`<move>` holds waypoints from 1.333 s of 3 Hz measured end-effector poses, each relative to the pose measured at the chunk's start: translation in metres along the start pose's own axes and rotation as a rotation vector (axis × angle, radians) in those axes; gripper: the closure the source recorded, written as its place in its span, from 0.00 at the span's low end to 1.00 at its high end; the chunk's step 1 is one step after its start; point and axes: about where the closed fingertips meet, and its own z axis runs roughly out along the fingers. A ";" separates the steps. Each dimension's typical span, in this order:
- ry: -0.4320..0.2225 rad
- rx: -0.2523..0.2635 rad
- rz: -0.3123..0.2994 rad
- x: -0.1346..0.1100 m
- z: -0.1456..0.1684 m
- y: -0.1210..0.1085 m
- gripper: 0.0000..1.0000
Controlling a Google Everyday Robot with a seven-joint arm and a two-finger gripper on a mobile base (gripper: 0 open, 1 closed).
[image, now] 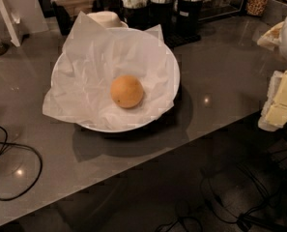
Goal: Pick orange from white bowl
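Note:
The orange [127,91] lies near the middle of the white bowl [174,64], resting on crinkled white paper [90,66] that lines the bowl and sticks out over its rim. The bowl stands on a grey counter [220,81]. My gripper [279,103] shows as cream-coloured blocks at the right edge of the view, well to the right of the bowl and apart from it, over the counter's front edge. It holds nothing that I can see.
A smaller cream cup-like bowl [104,18] stands right behind the white bowl. Black holders with napkins and utensils [162,6] line the back. A white card stand [7,18] is at the far left. A black cable [12,170] loops on the counter's left.

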 end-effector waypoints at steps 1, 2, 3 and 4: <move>0.000 0.000 0.000 0.000 0.000 0.000 0.00; -0.011 0.001 -0.011 -0.004 0.000 -0.001 0.00; -0.080 -0.045 -0.119 -0.035 0.005 0.001 0.00; -0.176 -0.114 -0.285 -0.084 0.009 0.007 0.00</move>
